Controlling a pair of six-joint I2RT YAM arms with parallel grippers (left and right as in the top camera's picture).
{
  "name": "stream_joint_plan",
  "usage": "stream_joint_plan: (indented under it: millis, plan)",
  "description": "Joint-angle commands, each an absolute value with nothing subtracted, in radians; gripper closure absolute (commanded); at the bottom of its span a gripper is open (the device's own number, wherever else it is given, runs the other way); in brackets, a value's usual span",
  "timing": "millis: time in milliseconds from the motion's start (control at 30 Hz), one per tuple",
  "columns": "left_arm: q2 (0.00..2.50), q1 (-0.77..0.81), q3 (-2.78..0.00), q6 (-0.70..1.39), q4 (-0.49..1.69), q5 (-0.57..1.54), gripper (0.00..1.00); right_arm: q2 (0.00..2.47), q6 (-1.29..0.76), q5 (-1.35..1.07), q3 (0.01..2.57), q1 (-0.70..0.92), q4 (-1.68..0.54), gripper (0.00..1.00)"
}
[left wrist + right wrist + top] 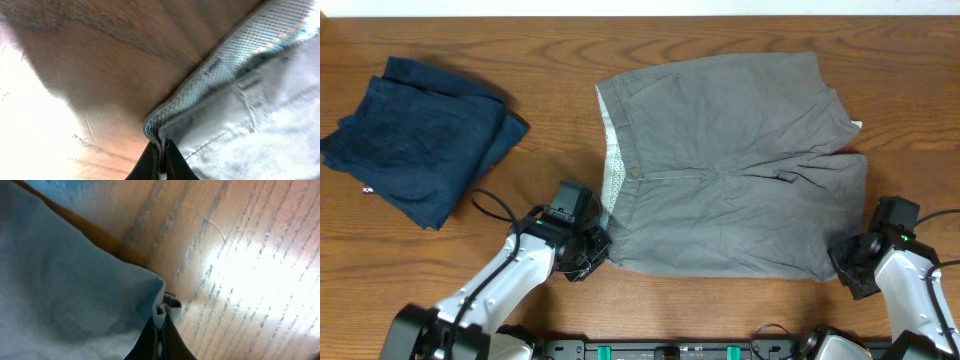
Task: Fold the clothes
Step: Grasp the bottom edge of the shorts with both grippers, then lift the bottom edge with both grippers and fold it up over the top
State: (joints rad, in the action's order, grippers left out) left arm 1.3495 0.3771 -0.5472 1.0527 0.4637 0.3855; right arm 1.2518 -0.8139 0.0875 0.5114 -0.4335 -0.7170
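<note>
Left claw (160,148) and right claw (161,316) — each clenched on a near corner of the grey shorts (730,150).

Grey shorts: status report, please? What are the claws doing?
Left gripper shut on grey shorts, waistband corner. Right gripper shut on hem corner. Shorts flat, not yet folded. Navy garment apart, nothing blocking.

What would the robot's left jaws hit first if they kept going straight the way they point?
The grey shorts. The left jaws are shut on the waistband corner, so going straight on would push into that cloth; what lies past it, cloth or table, is hard to judge.
</note>
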Motion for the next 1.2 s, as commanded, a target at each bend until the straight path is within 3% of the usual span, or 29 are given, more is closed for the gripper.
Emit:
stream_joint_plan:
  millis: [0, 300, 600, 767, 933, 1167]
  plan:
    - [1.274, 0.379, -0.543, 0.994, 0.471, 0.369, 0.94, 1.256, -0.783, 0.100, 0.507, -0.449, -0.735, 0.99]
    - [1.119, 0.379, -0.543, 0.979, 0.487, 0.329, 0.94, 1.228, -0.746, 0.092, 0.538, -0.452, -0.830, 0.99]
    - [0.919, 0.379, -0.604, 0.877, 0.694, 0.373, 0.94, 1.097, -0.632, 0.025, 0.804, -0.479, -1.073, 0.99]
    - [0.726, 0.379, -0.625, 0.840, 0.704, 0.302, 0.94, 1.018, -0.519, -0.025, 0.943, -0.503, -1.150, 0.99]
    - [0.677, 0.378, -0.625, 0.839, 0.626, 0.172, 0.94, 1.002, -0.373, -0.148, 1.032, -0.500, -1.073, 0.99]
    - [0.866, 0.345, -0.625, 0.819, 0.257, 0.134, 0.94, 1.065, -0.365, -0.215, 1.034, -0.436, -0.740, 0.99]
